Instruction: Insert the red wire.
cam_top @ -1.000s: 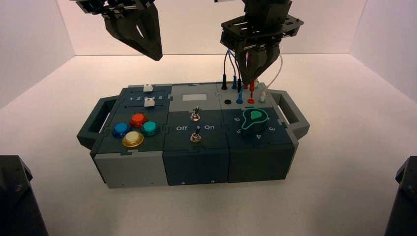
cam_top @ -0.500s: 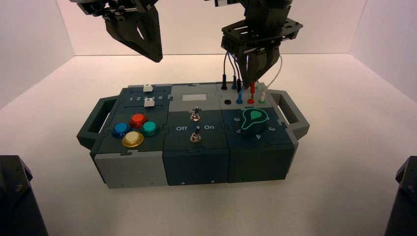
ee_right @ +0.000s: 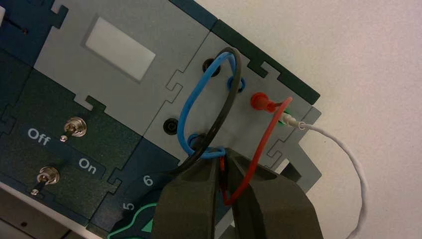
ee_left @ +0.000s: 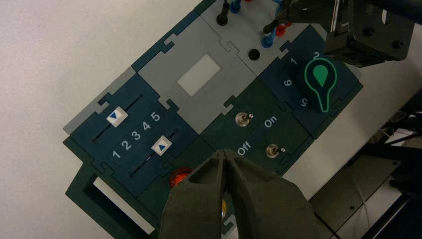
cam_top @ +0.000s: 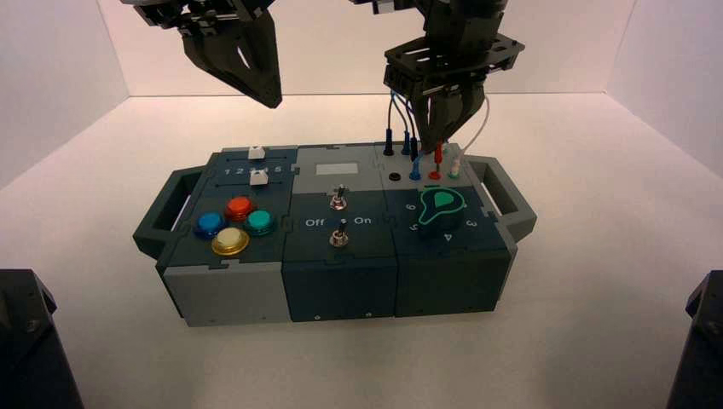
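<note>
- The right end effector (ee_right: 224,167) is above the box's far right corner, its fingers pinched on one plug of the red wire (ee_right: 259,149) right at the near red socket.
- The wire's other plug (ee_right: 260,101) already sits in the far red socket, by the blue wire (ee_right: 191,107) and black wire (ee_right: 226,107).
- My judgement: the held plug still stands above its socket, its metal pin showing; pushing it down, letting go and backing off remain.
- The left end effector (ee_left: 225,159) hangs idle above the box's (cam_top: 341,285) left, fingers together, holding nothing.
- The box stands on a plain white table (cam_top: 597,324) enclosed by white walls (cam_top: 51,77).
</note>
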`<state>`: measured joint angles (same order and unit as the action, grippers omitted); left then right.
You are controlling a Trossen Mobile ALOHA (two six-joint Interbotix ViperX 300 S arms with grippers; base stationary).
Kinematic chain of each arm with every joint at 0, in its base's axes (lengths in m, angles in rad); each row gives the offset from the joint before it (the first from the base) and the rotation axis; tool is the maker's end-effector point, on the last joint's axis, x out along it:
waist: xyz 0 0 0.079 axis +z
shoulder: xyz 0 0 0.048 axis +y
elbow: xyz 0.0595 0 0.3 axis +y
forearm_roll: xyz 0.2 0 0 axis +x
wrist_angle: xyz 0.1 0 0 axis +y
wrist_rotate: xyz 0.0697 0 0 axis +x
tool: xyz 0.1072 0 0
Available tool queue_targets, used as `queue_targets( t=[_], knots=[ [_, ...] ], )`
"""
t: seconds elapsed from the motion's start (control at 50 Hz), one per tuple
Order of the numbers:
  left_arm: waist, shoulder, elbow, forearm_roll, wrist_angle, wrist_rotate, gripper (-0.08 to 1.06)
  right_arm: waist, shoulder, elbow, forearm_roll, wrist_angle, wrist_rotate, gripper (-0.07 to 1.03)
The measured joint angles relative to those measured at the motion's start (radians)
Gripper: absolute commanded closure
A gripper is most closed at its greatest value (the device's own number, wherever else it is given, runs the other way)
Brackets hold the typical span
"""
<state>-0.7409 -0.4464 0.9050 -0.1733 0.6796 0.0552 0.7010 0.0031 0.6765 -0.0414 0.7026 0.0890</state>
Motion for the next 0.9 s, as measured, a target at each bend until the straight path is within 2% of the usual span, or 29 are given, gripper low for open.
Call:
queue_targets(
  t=[0.9],
  knots=[
    [0.000,0.000,0.000,0.003,0.000,0.000,1.00,-0.003,0.005,-0.003,0.008,-0.002,-0.002,0.98]
  ],
)
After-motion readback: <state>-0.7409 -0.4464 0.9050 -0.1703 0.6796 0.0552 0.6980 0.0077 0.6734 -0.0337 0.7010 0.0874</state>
